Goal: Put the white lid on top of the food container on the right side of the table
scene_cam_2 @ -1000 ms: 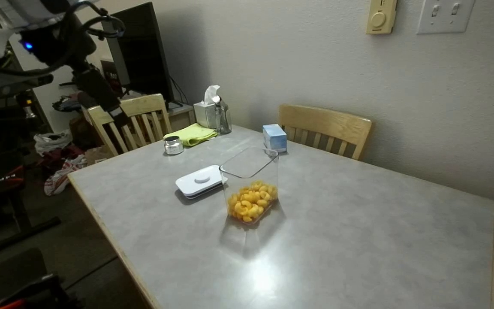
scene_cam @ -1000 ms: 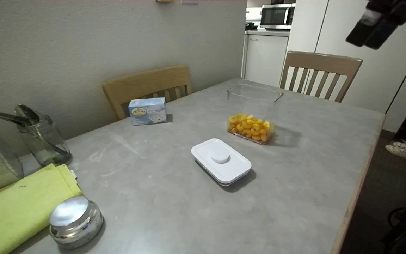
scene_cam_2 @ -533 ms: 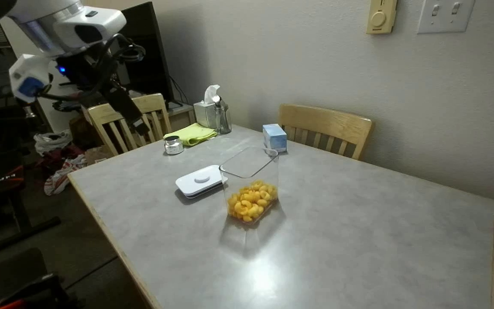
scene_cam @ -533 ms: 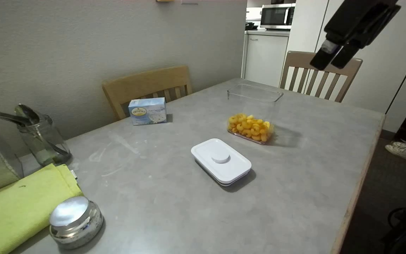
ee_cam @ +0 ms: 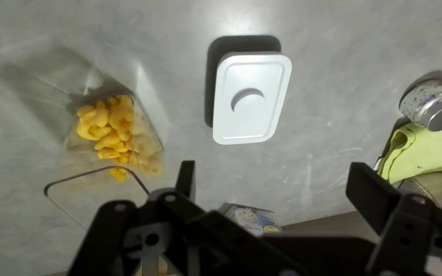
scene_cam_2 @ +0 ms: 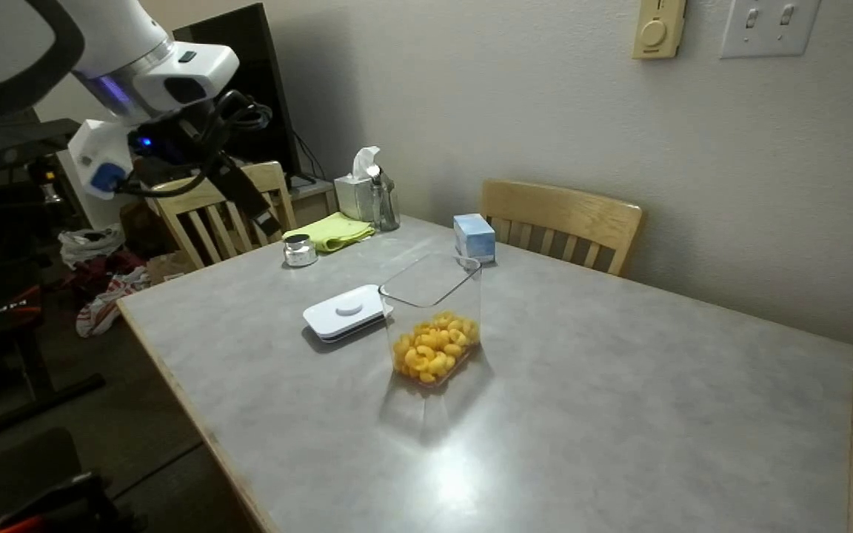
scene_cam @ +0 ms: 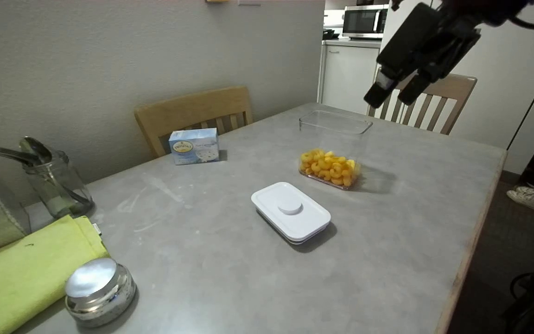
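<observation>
The white lid (scene_cam: 291, 211) lies flat on the grey table (scene_cam: 202, 283), its round raised knob facing up. It also shows in an exterior view (scene_cam_2: 343, 312) and in the wrist view (ee_cam: 249, 122). The clear food container (scene_cam: 329, 169) stands upright and uncovered beside the lid, with yellow-orange pieces at its bottom. It also shows in an exterior view (scene_cam_2: 435, 346) and at the left of the wrist view (ee_cam: 115, 130). My gripper (scene_cam: 391, 96) is open and empty, tilted, well above the table. Its two fingers stand wide apart in the wrist view (ee_cam: 271, 172).
A blue-white box (scene_cam: 195, 146) stands near the wall-side edge. A silver-lidded jar (scene_cam: 100, 292), a yellow-green cloth (scene_cam: 30, 273), a glass jar with utensils (scene_cam: 58, 185) and a tissue box (scene_cam_2: 354, 197) stand at one end. Chairs (scene_cam_2: 567, 222) stand against the table edges.
My gripper has moved in over the table and lower, toward the lid and container, leftward in an exterior view. The lid, container and other objects have not moved.
</observation>
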Controlling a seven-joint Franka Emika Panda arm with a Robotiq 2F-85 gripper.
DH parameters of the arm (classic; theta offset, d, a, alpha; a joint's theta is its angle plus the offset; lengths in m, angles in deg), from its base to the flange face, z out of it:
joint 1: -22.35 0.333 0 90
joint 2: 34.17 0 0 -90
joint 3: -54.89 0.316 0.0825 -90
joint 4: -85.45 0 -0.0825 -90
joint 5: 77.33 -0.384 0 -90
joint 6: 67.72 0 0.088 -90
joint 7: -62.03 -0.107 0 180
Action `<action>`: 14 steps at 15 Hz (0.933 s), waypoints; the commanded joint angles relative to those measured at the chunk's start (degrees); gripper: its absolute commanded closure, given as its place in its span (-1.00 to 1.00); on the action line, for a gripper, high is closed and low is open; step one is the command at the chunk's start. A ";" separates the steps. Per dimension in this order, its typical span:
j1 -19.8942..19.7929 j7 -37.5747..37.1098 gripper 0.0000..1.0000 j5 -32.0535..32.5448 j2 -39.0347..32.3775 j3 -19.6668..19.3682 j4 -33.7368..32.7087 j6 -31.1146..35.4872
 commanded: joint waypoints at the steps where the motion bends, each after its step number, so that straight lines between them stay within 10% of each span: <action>1: -1.48 -2.08 -1.00 -0.06 -7.15 1.53 -3.83 4.53; 8: 0.96 2.83 -1.00 -5.23 -16.53 -0.94 -15.24 -2.57; 14: -0.90 12.91 -1.00 -14.35 -21.27 -1.07 -27.02 -23.18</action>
